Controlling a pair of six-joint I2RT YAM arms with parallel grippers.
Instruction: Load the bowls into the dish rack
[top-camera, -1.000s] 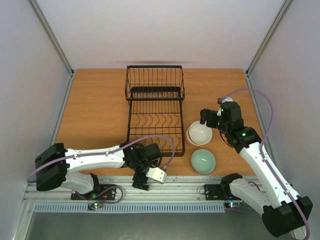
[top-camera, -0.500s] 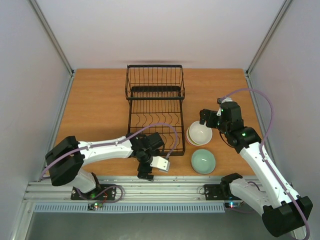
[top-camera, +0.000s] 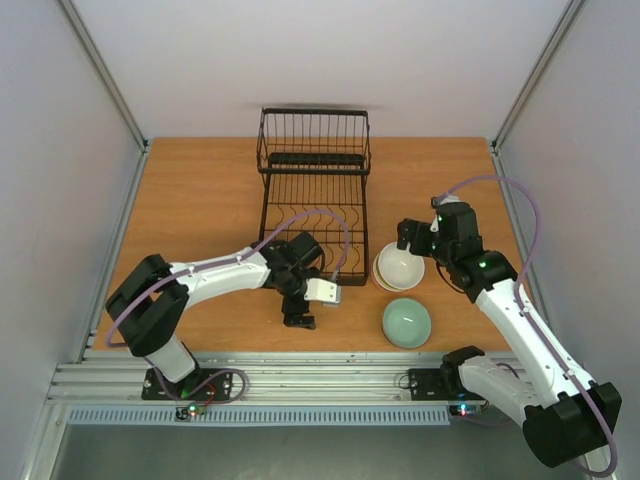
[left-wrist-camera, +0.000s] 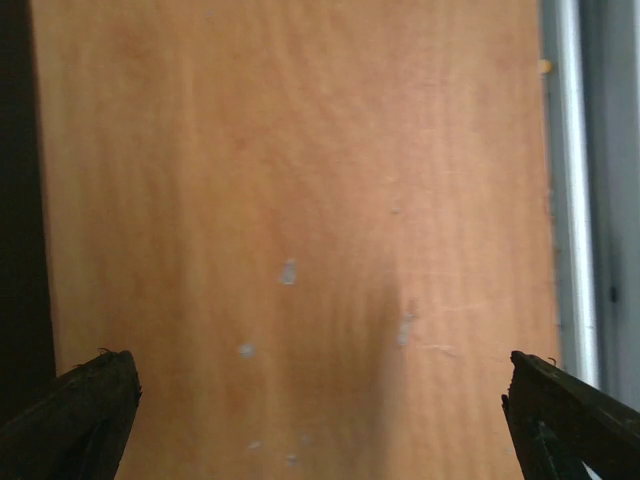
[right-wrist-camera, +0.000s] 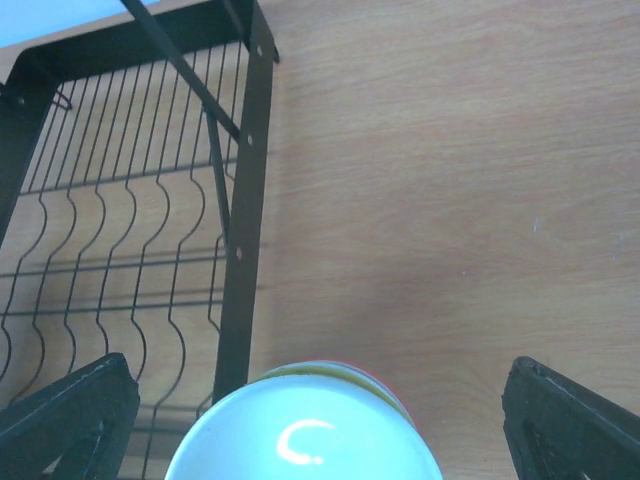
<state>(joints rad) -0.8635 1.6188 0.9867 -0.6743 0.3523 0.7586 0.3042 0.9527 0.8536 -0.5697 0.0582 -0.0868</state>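
The black wire dish rack (top-camera: 314, 200) stands at the middle back of the table, with nothing in it. To its right sits a stack of bowls (top-camera: 398, 268) with a white one on top; the right wrist view shows this stack (right-wrist-camera: 300, 435) with yellow-green and red rims under the top bowl. A pale green bowl (top-camera: 407, 323) sits alone nearer the front. My right gripper (top-camera: 409, 235) hovers open just behind the stack, which lies between its fingers (right-wrist-camera: 70, 415) in the wrist view. My left gripper (top-camera: 301, 319) is open over bare wood in front of the rack, holding nothing.
The rack's side rail (right-wrist-camera: 243, 210) runs close beside the bowl stack. The left wrist view shows wooden table (left-wrist-camera: 300, 200), the metal edge rail (left-wrist-camera: 572, 180) and the rack's black edge. Grey walls enclose the table on three sides.
My left arm has swung from the near edge in toward the rack's front end. The rack has shifted toward the back wall. The right arm has hardly moved.
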